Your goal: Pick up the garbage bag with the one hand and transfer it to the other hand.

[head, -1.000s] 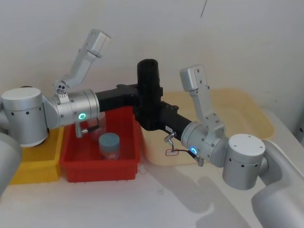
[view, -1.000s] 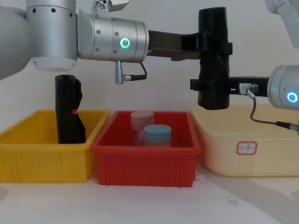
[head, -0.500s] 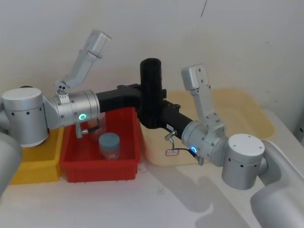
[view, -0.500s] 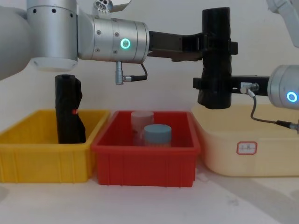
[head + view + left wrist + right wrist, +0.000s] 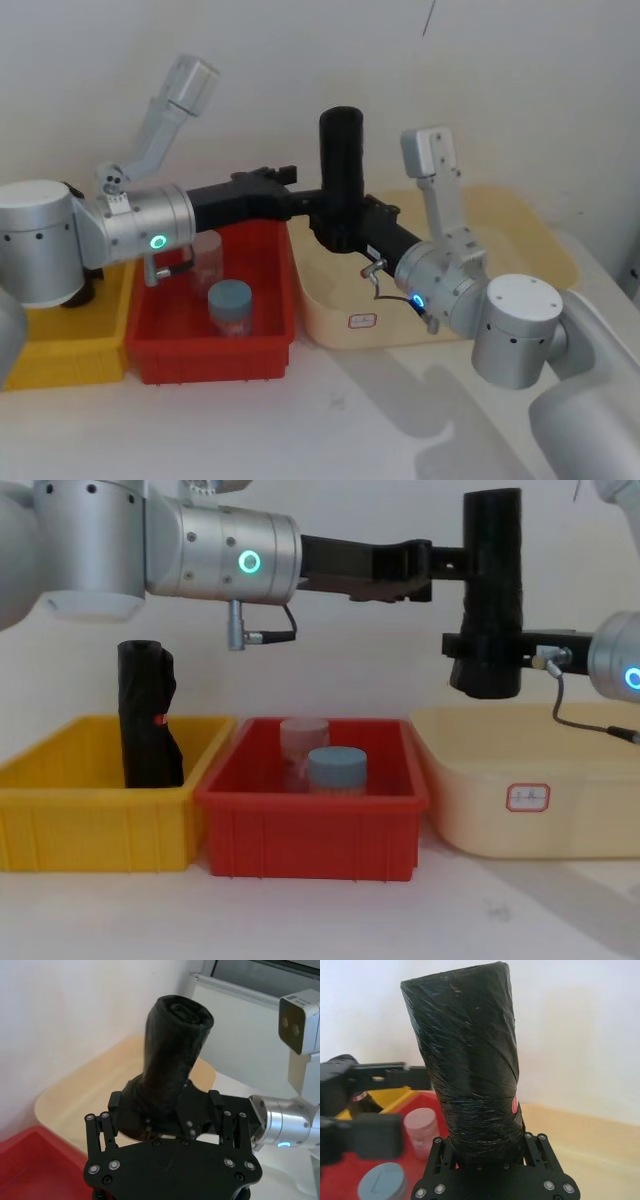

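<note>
The bag (image 5: 493,580) is up in the air, over the left edge of the cream tray (image 5: 600,820). The right gripper (image 5: 485,655) is clamped on its lower part. The left gripper (image 5: 447,559) is at its upper part, higher above the tray, with its fingers apart, so it does not seem to grip. I think the pass is nearly done. What is left is for the left arm to pull away. The bag stands upright, with its long side up and down. One end points up, and the other points down at the tray.

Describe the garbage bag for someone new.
Find the cream bin, rightmost of three. Above its left end the garbage bag, an upright black roll, sits in the right gripper, left gripper open beside it. The other black roll stands in the yellow bin.
</note>
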{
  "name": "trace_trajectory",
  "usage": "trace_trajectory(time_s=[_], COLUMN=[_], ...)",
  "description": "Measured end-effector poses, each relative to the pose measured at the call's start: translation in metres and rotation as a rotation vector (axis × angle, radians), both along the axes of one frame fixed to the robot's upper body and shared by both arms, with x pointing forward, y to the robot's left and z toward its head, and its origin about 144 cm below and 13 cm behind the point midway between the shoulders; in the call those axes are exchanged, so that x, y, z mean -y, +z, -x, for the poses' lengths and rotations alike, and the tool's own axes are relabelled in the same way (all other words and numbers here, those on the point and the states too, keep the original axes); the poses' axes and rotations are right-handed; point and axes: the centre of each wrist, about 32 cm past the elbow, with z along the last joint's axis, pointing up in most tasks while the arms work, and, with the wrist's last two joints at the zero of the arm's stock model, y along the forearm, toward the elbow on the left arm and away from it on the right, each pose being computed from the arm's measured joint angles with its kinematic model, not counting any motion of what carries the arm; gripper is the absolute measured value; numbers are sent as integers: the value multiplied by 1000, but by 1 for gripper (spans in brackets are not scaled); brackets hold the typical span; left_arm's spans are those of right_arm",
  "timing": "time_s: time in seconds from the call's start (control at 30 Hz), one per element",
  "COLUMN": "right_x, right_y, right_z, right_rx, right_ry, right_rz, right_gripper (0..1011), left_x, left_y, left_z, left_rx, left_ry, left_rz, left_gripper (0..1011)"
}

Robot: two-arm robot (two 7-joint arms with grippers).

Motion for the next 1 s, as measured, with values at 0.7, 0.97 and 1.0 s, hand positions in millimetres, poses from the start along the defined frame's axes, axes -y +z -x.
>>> trace_trajectory(time_s=[0.7,0.97,1.0], right_x=[31,36,37], right_y=[6,5,4], right_z=[-5,-6,-6], right_rx=[-3,-16,-17], right_ry=[-64,-71,-71], right_rz=[22,19,19], right_gripper=[562,651,684], left_x=[-39,-52,-53], left_y=[7,-3,-4], left_z=[30,42,43], left_rx=[96,108,108], left_ry=[236,365,377], left_rz=[-2,13,14], left_gripper=[1002,1002,1002])
